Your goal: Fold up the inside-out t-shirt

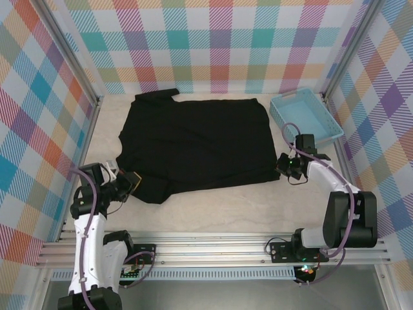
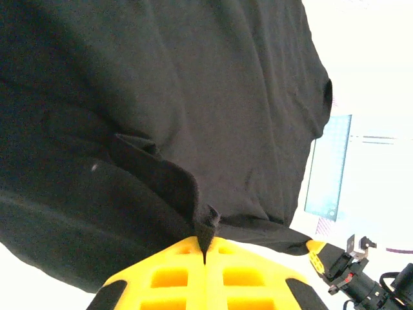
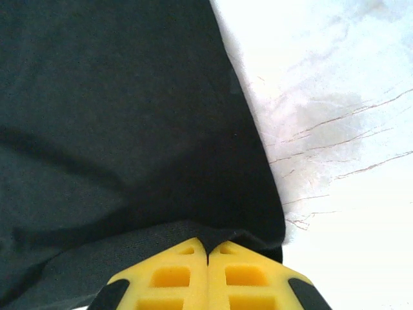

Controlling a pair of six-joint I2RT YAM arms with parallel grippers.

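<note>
Two robot arms grip a black t-shirt (image 1: 193,145) spread flat on a pale table (image 1: 213,200). The left pincer (image 1: 133,183), its yellow fingers (image 2: 135,278) pressed together, pinches a raised fold of cloth at the shirt's near corner, with the garment stretching away ahead of it and to its right. The right pincer (image 1: 282,164), jaws likewise closed, clamps the opposite near corner; cloth lies ahead and to its left, bare table to its right. A light blue tray (image 1: 306,116) sits beyond the right pincer, just beside the shirt's far corner.
</note>
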